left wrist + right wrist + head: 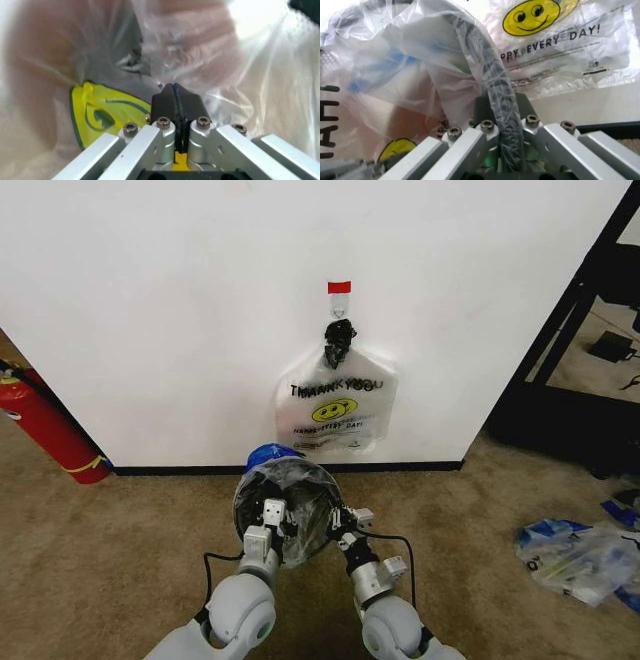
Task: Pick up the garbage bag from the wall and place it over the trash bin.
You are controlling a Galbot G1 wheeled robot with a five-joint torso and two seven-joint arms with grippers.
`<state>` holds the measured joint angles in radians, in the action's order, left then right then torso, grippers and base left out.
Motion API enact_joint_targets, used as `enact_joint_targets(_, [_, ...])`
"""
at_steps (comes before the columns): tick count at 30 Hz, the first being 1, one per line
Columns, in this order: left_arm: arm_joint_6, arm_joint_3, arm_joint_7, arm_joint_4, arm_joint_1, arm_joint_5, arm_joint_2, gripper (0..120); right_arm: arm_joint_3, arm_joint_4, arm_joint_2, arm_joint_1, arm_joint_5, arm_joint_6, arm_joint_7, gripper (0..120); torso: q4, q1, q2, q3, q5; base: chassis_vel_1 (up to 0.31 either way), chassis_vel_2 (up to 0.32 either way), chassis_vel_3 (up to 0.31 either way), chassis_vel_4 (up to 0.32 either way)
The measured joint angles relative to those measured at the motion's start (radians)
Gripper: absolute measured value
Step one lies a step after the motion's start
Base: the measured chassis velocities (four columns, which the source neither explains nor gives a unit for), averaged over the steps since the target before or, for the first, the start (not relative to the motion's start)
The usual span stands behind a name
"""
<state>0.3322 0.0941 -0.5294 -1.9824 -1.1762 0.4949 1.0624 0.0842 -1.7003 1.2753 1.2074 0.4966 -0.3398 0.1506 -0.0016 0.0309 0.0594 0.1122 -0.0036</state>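
L gripper (174, 98) jaws pressed together, pinching thin film of the garbage bag (290, 492), yellow smiley print just beside the pads. R gripper (502, 112) jaws clamp bag film together w/ the black rim of the trash bin (485, 71). In head view L gripper is over the bin's mouth, R gripper at its right rim, bag draped over its top, blue patch at far side. A similar flat bag (335, 405) w/ black knot hangs from red-taped hook (339, 292) on the wall (150, 300) behind

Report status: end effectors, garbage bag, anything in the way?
Both end effectors, left and right, shut on garbage bag draped over trash bin. Similar bag hangs on wall. Nothing obstructing.
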Motion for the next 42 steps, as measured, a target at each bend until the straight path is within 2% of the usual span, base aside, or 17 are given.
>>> enact_joint_targets(10, [0.026,0.045,0.0,0.037,0.064,0.0,-0.017,0,-0.006,0.015,-0.002,-0.005,-0.023,-0.032,-0.065,0,-0.0001,0.0,0.0,0.0,-0.0001,0.0,0.0,0.0,0.0])
enact_joint_targets(20, [0.038,0.078,0.005,0.074,0.135,0.067,-0.007,0,0.0,0.023,0.003,-0.007,-0.019,-0.052,-0.115,0,0.0,0.0,0.0,0.0,0.0,0.0,0.0,0.0,0.0])
enact_joint_targets(26, [0.025,0.08,0.015,0.105,0.151,0.069,0.005,0,0.004,0.023,0.005,-0.007,-0.009,-0.055,-0.125,0,0.0,0.0,0.0,0.0,0.0,0.0,0.0,0.0,0.0])
enact_joint_targets(29, [-0.007,0.068,0.033,0.119,0.157,0.065,0.009,0,0.001,0.024,0.007,-0.006,-0.002,-0.059,-0.129,0,-0.0001,0.0,0.0,0.0,-0.0001,0.0,0.0,0.0,0.0])
enact_joint_targets(37, [-0.011,0.035,0.051,0.091,0.121,0.019,-0.049,0,-0.01,0.034,0.015,-0.013,-0.001,-0.061,-0.126,0,0.0002,0.0,0.0,0.0,-0.0001,0.0,0.0,0.0,0.0])
enact_joint_targets(42, [0.02,0.032,0.054,0.097,0.119,0.009,-0.075,0,-0.013,0.034,0.017,-0.02,0.0,-0.061,-0.126,0,0.0001,0.0,0.0,0.0,-0.0001,0.0,0.0,0.0,0.0])
